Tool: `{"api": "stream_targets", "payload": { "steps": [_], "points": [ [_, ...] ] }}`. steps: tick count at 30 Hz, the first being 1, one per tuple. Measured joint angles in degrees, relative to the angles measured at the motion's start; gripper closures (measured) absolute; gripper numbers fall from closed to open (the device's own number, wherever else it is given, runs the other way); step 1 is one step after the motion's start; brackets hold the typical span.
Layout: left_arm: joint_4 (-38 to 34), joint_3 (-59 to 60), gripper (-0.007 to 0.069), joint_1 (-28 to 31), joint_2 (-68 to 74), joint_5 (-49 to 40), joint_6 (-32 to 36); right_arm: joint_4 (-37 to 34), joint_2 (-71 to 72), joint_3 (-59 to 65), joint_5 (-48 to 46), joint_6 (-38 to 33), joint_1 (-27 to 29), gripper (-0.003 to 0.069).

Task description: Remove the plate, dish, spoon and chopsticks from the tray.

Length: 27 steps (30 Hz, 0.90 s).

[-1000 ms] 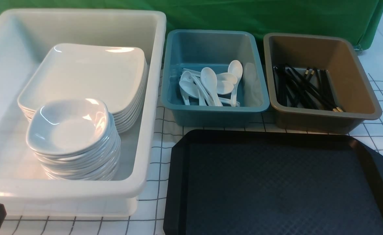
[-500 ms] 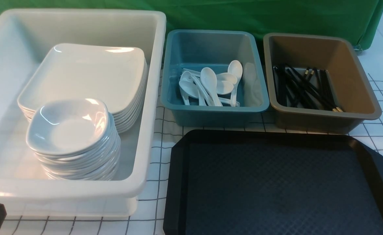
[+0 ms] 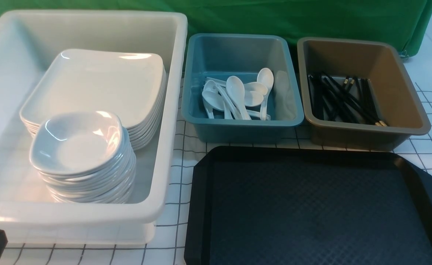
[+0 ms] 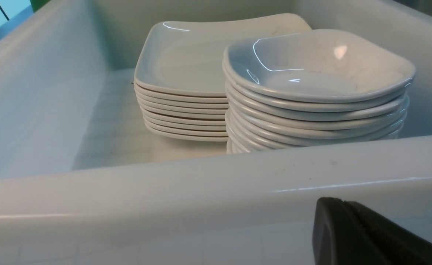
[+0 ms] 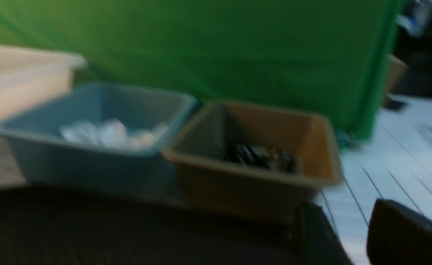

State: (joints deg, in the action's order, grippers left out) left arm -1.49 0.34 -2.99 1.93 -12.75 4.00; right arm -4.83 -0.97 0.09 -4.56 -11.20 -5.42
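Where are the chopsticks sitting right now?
In the front view the chopsticks lie in a loose pile inside the brown bin at far right, next to the blue bin of spoons and just behind the black tray.

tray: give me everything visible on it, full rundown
The tray is a large black rectangle with clipped corners, a raised glossy rim and a fine diamond-textured floor; it looks like plastic. It lies flat on the white grid-lined tablecloth, nearest the camera and right of the white tub, just in front of the blue bin and brown bin. Its near edge runs out of the front view. What shows of its surface carries no dishes or utensils. The blurred right wrist view shows it dark before the bins.
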Motion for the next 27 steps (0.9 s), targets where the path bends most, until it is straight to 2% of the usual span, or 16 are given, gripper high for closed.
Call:
{"api": "stream_targets", "payload": {
  "steps": [1,5,27],
  "points": [
    [0.05,0.06,0.0619,0.00,0.00,0.00,0.00,0.06,0.60,0.22,-4.61,-0.06,2.51,0.0419],
    [0.05,0.06,0.0619,0.00,0.00,-0.16,0.00,0.11,0.83,0.52,-8.93,-1.30,5.36,0.0419],
    [0.05,0.06,0.0619,0.00,0.00,-0.10,0.00,0.24,0.88,0.58,-9.55,-0.93,5.42,0.0419]
  ]
}}
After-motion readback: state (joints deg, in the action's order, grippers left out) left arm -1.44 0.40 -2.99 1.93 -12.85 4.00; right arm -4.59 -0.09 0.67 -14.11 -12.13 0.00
